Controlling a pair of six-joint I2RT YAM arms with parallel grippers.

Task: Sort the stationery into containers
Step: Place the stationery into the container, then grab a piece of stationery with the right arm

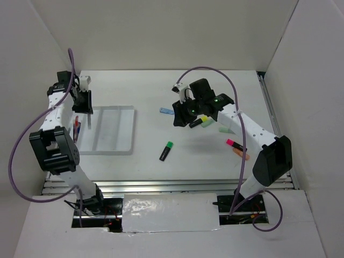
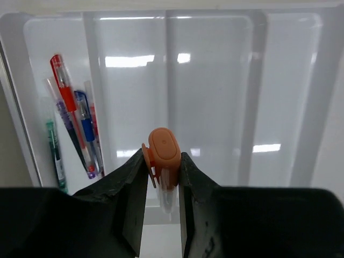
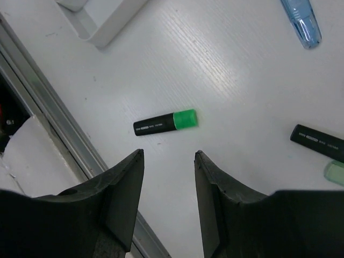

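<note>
My left gripper (image 2: 162, 166) is shut on an orange-capped pen (image 2: 163, 156) and holds it above the white divided tray (image 2: 215, 80), which also shows in the top view (image 1: 110, 129). Several thin pens (image 2: 75, 129) lie in the tray's leftmost compartment. My right gripper (image 3: 169, 156) is open and empty, high above a green-capped black highlighter (image 3: 165, 123), which also shows in the top view (image 1: 166, 151). In the top view the left gripper (image 1: 81, 105) is over the tray's left side. The right gripper (image 1: 185, 115) is over mid-table.
A blue pen (image 3: 302, 21) lies at the top right of the right wrist view. A black marker (image 3: 317, 142) and a mint one (image 3: 334, 173) lie at the right edge. Pink (image 1: 233, 143) and orange (image 1: 241, 153) highlighters lie at the right. A metal rail (image 3: 48, 123) runs along the table's near edge.
</note>
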